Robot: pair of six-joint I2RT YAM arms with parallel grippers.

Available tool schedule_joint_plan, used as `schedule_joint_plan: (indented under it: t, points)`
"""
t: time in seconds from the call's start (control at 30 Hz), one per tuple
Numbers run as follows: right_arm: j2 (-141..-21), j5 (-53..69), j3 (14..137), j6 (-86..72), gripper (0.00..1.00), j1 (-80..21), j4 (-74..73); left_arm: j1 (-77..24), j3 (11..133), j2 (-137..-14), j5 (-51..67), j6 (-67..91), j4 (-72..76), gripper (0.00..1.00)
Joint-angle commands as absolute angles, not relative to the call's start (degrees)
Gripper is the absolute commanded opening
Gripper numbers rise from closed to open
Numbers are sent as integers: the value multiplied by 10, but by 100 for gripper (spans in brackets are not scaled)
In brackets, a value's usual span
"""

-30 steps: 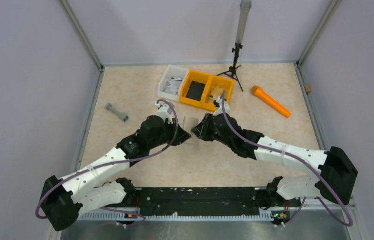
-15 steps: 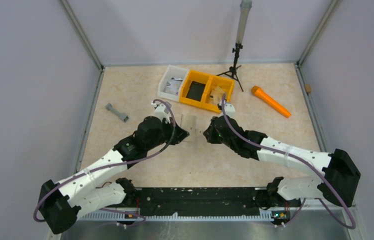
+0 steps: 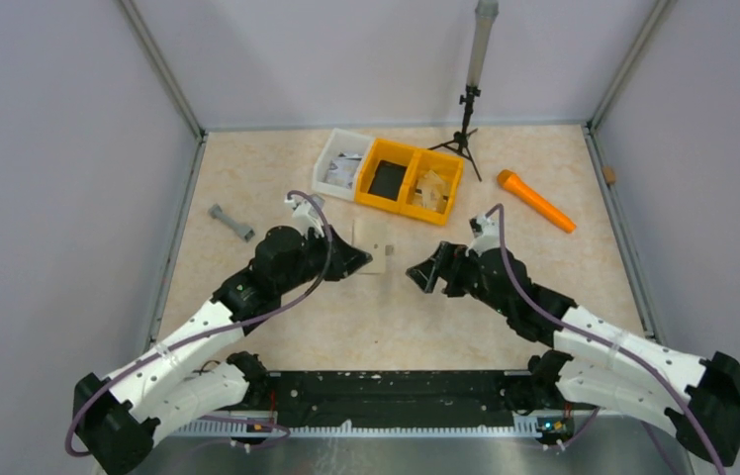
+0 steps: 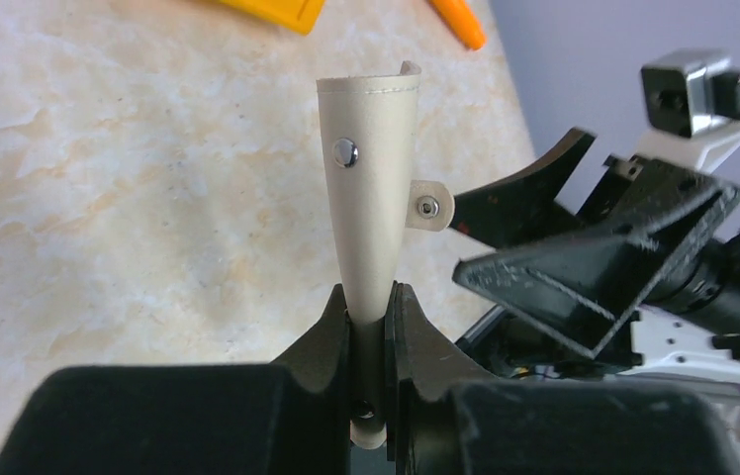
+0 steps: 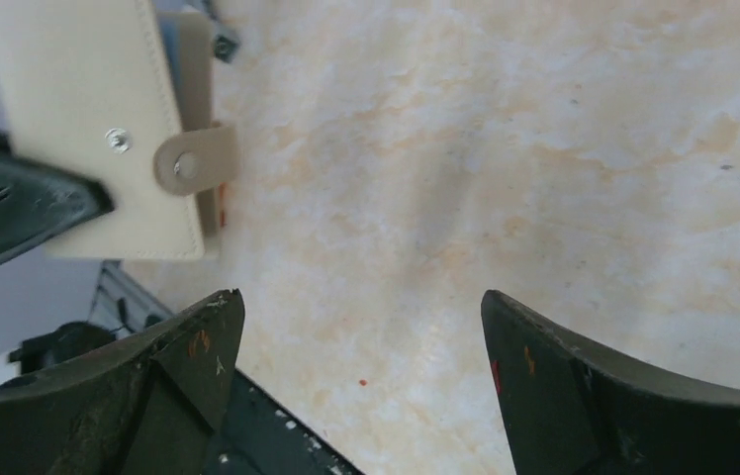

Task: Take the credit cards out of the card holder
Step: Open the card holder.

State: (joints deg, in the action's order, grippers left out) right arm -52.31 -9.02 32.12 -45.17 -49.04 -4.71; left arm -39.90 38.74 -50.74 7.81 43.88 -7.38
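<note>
The beige card holder [image 4: 371, 188] stands on edge between the jaws of my left gripper [image 4: 374, 302], which is shut on its lower end. Its snap tab [image 4: 429, 206] hangs loose on the right side. From above, the card holder [image 3: 374, 243] is held over the table's middle by the left gripper [image 3: 361, 260]. My right gripper [image 3: 422, 276] hovers a short way to its right, open and empty. In the right wrist view the card holder [image 5: 89, 129] is at the upper left, apart from the right gripper [image 5: 361, 317]. No credit cards show.
At the back stand a white bin [image 3: 327, 168] and a two-compartment yellow bin [image 3: 409, 203], the right compartment holding pale things. An orange tool [image 3: 536, 201] lies back right, a grey piece [image 3: 231, 222] left, and a small tripod [image 3: 465, 129] behind.
My right gripper has pulled away to the right of the card holder and gone from shut to wide open. The left arm lifted the holder slightly.
</note>
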Motion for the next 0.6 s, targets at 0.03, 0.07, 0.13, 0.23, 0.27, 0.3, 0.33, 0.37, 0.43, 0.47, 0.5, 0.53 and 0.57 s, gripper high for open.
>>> schedule_joint_plan:
  t: [0.03,0.07,0.13,0.23,0.27,0.3,0.33,0.37,0.43,0.47,0.5,0.53,0.57]
  points:
    - [-461,26,261,-467,93,-490,196,-387,376,-495,139,527,46,0]
    - [-467,45,263,-462,93,-490,221,-387,373,-500,150,545,74,0]
    - [-483,69,274,-459,94,-490,248,-387,370,-513,175,577,123,0]
    - [-498,78,280,-465,94,-490,291,-387,376,-532,207,599,171,0]
    - [-498,69,280,-469,95,-490,302,-387,377,-535,213,605,177,0]
    - [-497,58,280,-473,95,-490,308,-387,378,-538,217,612,187,0]
    - [-494,38,280,-478,94,-490,310,-387,375,-540,221,621,199,0]
    - [-492,10,280,-483,93,-490,310,-387,373,-542,228,632,213,0]
    - [-487,-38,281,-500,89,-490,303,-387,367,-547,240,653,245,0]
    - [-484,-59,281,-510,84,-490,299,-387,364,-550,246,660,260,0]
    - [-480,-75,279,-517,80,-490,300,-387,362,-553,251,670,271,0]
    - [-476,-94,275,-528,75,-490,301,-387,360,-554,254,673,279,0]
    - [-470,-112,270,-539,70,-490,300,-387,358,-555,255,677,287,0]
